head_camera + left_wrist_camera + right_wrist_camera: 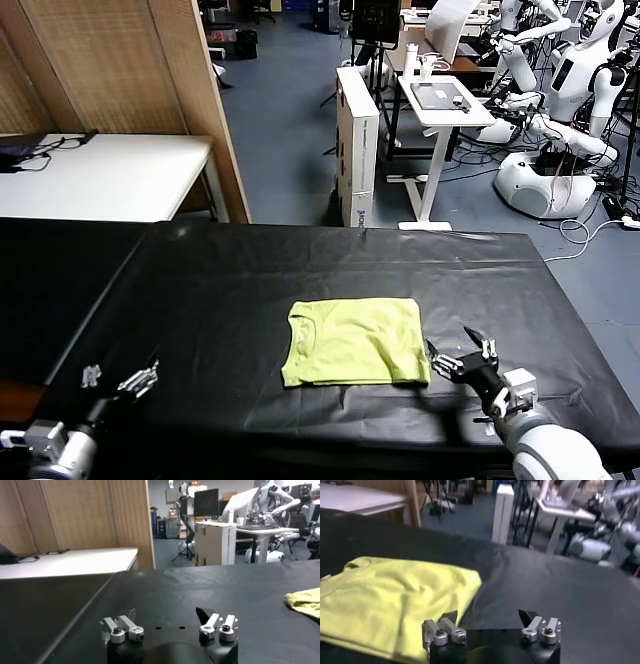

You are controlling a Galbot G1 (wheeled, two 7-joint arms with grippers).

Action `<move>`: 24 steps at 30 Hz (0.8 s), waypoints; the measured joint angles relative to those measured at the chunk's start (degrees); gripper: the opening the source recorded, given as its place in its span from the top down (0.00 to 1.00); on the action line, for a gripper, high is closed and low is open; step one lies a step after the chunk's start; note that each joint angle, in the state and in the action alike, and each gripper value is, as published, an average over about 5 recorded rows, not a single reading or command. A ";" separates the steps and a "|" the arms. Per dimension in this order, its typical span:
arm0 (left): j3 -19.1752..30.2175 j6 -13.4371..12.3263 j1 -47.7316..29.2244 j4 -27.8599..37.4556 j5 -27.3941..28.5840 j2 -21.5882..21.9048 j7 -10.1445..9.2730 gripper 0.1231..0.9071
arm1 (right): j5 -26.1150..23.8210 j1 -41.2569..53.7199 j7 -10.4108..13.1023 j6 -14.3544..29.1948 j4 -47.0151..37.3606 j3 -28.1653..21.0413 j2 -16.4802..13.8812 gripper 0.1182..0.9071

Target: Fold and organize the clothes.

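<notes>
- Head view: the T-shirt (355,342) lies folded into a compact, roughly square packet near the middle of the black-covered table (230,290), its ribbed collar (298,335) turned toward nine o'clock.
- The right hand (459,357) sits just beside the packet's corner at about four o'clock from it, fingers spread wide and holding nothing; in the right wrist view the left finger overlaps the shirt's right edge and the fingertips point past it over bare cloth-covered table.
- The left hand (122,378) hovers at about eight o'clock from the shirt, well apart from it, also wide open and empty; its own camera catches only a sliver of the yellow-green fabric (304,602) at the far edge.
- Progress, as I judge it: the folding looks essentially done. Sleeves and hem are tucked in, and the layers stack with fairly even edges.
- What may remain is small: the packet sits slightly skewed to the table's edge, and the corner nearest the right hand looks a little puffed, though from this angle I cannot be sure whether that is a loose layer or just a soft crease.
- If any step is left, it would be a light squaring or flattening and then parking both arms.
</notes>
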 joint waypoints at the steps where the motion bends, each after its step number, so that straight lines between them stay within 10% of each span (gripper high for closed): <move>1: 0.02 -0.24 0.13 -0.02 -0.09 -0.09 0.14 0.00 | 0.15 -0.33 -0.32 1.34 0.12 0.36 0.02 0.00; 24: -1.35 -1.99 4.96 -1.81 -0.97 -0.98 0.81 0.00 | -0.79 -9.65 -0.94 10.03 4.53 4.98 2.45 0.00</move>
